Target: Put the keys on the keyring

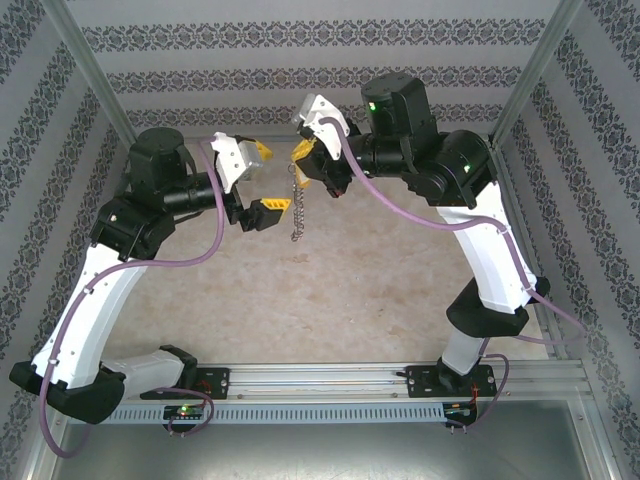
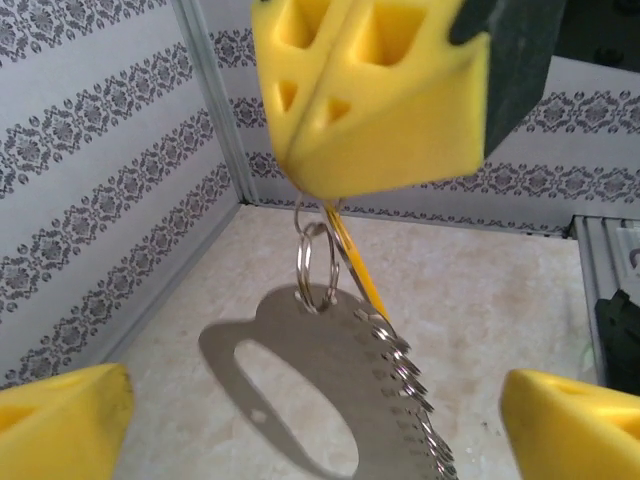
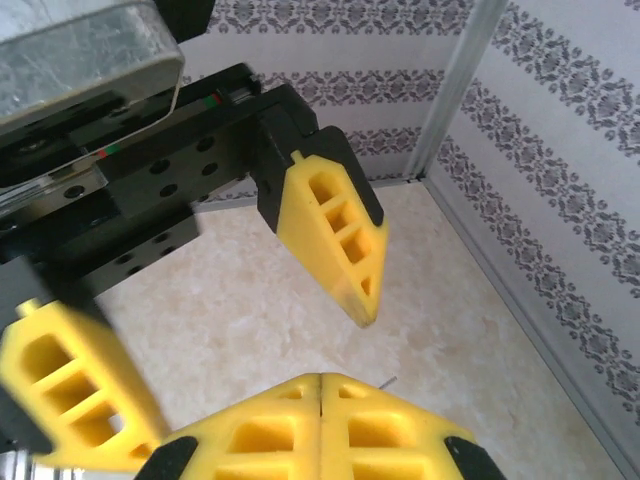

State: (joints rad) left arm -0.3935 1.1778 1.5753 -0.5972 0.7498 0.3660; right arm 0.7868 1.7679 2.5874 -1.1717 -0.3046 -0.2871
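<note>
The right hand (image 2: 338,165) is closed on the top of the keys (image 2: 405,365), which hang in a string straight down from its fingertips, above the desk (image 1: 330,290) and clear of it. A thin wire ring (image 2: 315,262) sits just under those fingertips. The left hand (image 1: 270,180) is wide open beside the hanging keys, one finger on each side, touching nothing.

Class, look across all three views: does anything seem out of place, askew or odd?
Nothing is spilled or broken. One oddity: the keys are not on the table; they dangle in mid-air as a long string from the shut right end effector, while the left end effector stands open beside them, holding nothing.
</note>
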